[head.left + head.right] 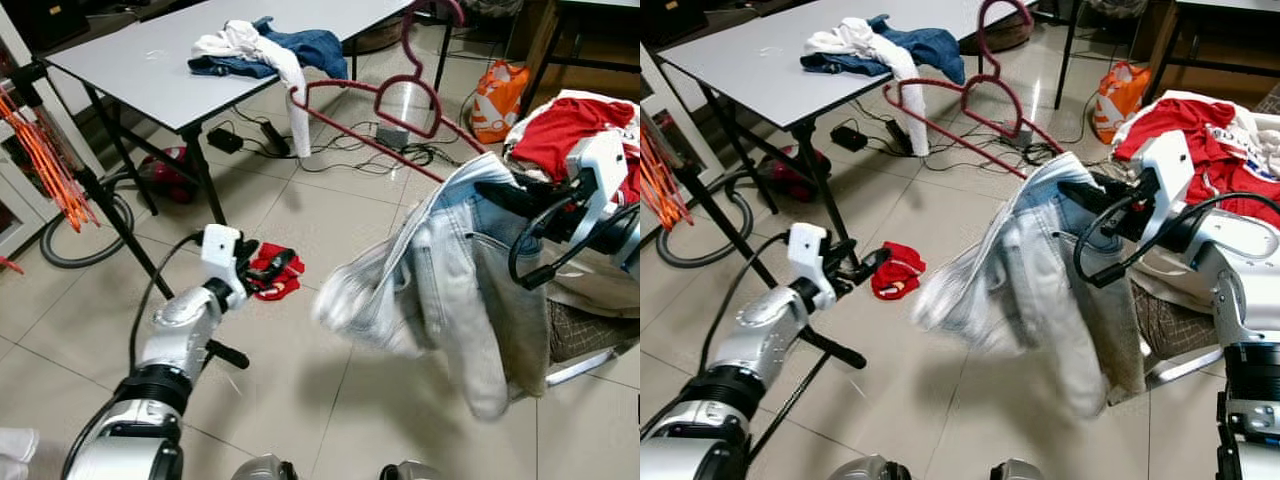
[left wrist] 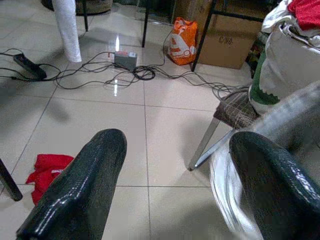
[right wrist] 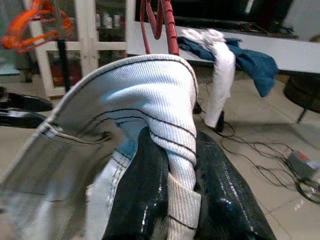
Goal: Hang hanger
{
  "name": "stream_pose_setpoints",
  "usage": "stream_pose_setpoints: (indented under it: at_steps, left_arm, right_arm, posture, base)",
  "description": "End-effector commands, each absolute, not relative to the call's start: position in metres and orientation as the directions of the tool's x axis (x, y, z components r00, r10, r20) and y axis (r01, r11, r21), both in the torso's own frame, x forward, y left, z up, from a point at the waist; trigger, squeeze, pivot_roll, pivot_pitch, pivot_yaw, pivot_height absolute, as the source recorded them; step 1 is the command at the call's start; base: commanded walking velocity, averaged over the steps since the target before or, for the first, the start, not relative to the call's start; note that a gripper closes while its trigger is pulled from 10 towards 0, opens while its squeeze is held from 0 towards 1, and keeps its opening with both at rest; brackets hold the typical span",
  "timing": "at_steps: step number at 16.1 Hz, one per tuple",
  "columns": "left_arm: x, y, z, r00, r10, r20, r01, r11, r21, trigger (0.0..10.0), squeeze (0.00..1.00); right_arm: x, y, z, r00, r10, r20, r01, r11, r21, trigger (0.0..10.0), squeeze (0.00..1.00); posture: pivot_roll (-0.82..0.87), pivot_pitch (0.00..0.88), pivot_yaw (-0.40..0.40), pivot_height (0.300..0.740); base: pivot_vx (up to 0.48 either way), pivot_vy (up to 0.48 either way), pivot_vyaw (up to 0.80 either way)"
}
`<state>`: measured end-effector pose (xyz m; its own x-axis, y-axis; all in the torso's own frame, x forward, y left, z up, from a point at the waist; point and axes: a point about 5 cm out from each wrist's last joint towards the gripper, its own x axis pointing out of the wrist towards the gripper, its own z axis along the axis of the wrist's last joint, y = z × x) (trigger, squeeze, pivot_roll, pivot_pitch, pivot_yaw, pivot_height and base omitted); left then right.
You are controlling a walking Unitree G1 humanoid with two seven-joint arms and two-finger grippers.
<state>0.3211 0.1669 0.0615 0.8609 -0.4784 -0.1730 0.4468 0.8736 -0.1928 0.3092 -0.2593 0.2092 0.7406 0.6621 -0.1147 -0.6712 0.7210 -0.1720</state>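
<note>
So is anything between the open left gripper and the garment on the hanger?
Nothing visible: open floor lies between the left gripper and the pale denim garment, which the right gripper holds on the maroon hanger.

Left gripper (image 2: pixel 170 185) open; right gripper (image 3: pixel 172 200) seemingly clamped.

Dark red hanger (image 1: pixel 385 100): large, thin-framed, hook up, tilted, one long arm slanting down toward tiled floor, other arm toward table side; held up in mid-air above floor, top of hook near table edge. Pale denim jacket (image 1: pixel 1040 280) draped on it, collar bunched at hanger's lower end, white ribbed lining showing, body and sleeves hanging loose, lower edge blurred. In right wrist view, hanger's red neck (image 3: pixel 159 25) rises straight out of jacket collar.
</note>
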Motion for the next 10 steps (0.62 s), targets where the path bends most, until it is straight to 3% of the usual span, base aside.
stream_pose_setpoints:
  at_steps: [1, 5, 10]
  left_arm:
    - [0.318, 0.170, 0.060, 0.859, -0.482, -0.171, 0.451, 0.871, -0.194, 10.0, 0.00]
    - [0.302, 0.149, 0.061, 0.790, -0.602, -0.111, 0.570, 0.790, -0.227, 10.0, 0.00]
    - [0.292, 0.131, 0.060, 0.731, -0.678, -0.086, 0.645, 0.726, -0.239, 10.0, 0.00]
  right_arm:
    - [0.313, -0.259, 0.226, 0.750, 0.660, -0.046, -0.652, 0.726, -0.220, 0.0, 0.00]
    - [0.316, -0.267, 0.198, 0.791, 0.602, -0.110, -0.611, 0.765, -0.201, 0.0, 0.00]
    - [0.318, -0.253, 0.209, 0.769, 0.636, -0.056, -0.633, 0.746, -0.208, 0.0, 0.00]
  posture:
    - [-0.15, 0.007, 0.097, 0.740]
    - [-0.14, 0.002, 0.097, 0.740]
    - [-0.14, 0.005, 0.101, 0.740]
  base:
    - [0.000, 0.000, 0.00]
    - [0.000, 0.000, 0.00]
    - [0.000, 0.000, 0.00]
